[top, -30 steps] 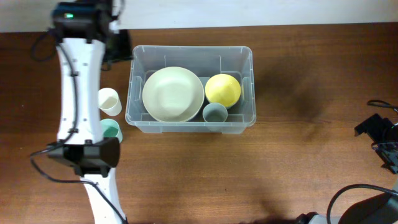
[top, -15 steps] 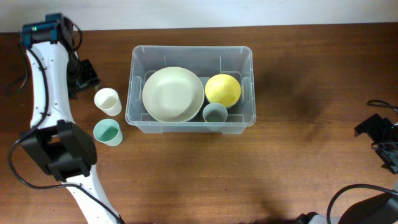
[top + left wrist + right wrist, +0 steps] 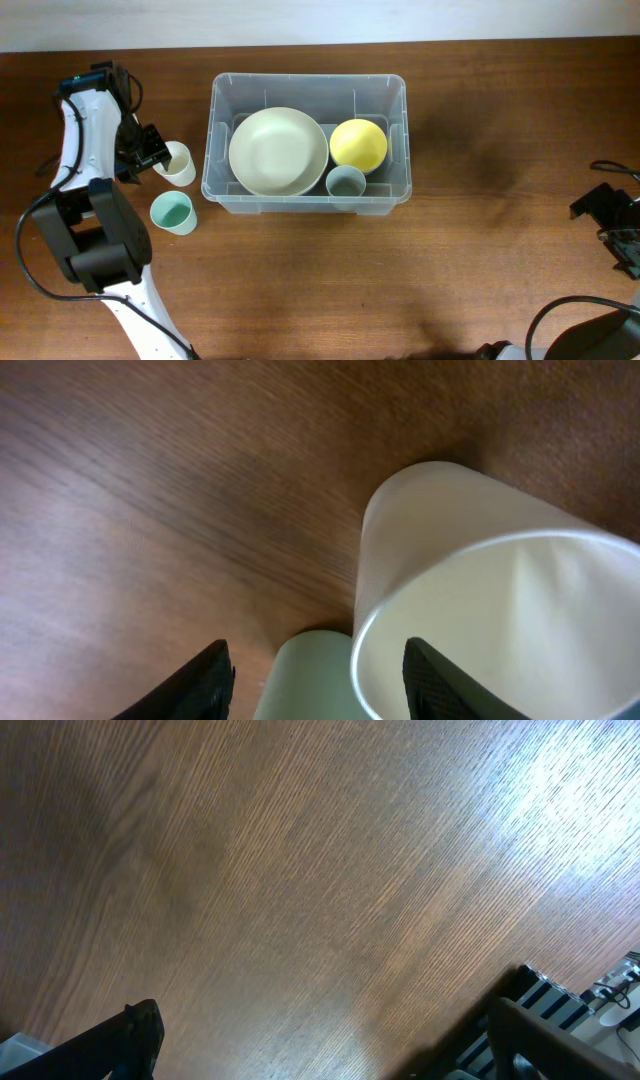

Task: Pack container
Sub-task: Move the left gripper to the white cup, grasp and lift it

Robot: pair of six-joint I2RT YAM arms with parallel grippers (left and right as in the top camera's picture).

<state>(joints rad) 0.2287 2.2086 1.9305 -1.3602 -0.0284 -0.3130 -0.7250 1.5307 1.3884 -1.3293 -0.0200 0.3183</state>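
The container (image 3: 300, 205) stands about the middle of the tabletop (image 3: 300, 290), closer to its far edge, and it already holds a large cream bowl (image 3: 278, 151), a yellow bowl (image 3: 358, 144) and a small grey cup (image 3: 346, 182). Two cups wait outside, between the container's left wall and the left edge of the tabletop: a white cup (image 3: 178, 163) just beside that wall, and a teal cup (image 3: 172, 212) a little nearer to the front edge. The step in hand seems to be the picking of the white cup. The left gripper (image 3: 148, 150) is at the left side of this cup, its jaws partly apart and grasping nothing. In the left wrist view one finger (image 3: 435, 682) shows in front of the cup's mouth and the other is well aside over the wood; whether either touches the rim I cannot tell. To do it well, I think the gripper should take the cup's wall between the two fingers, one inside and one outside, reach well below the rim, and close gently, because such a light cup may tip or slide toward the teal one. After that it should lift straight up before crossing the container's rim. The right gripper (image 3: 320, 1030), near the right edge of the tabletop, is fully released over bare wood.
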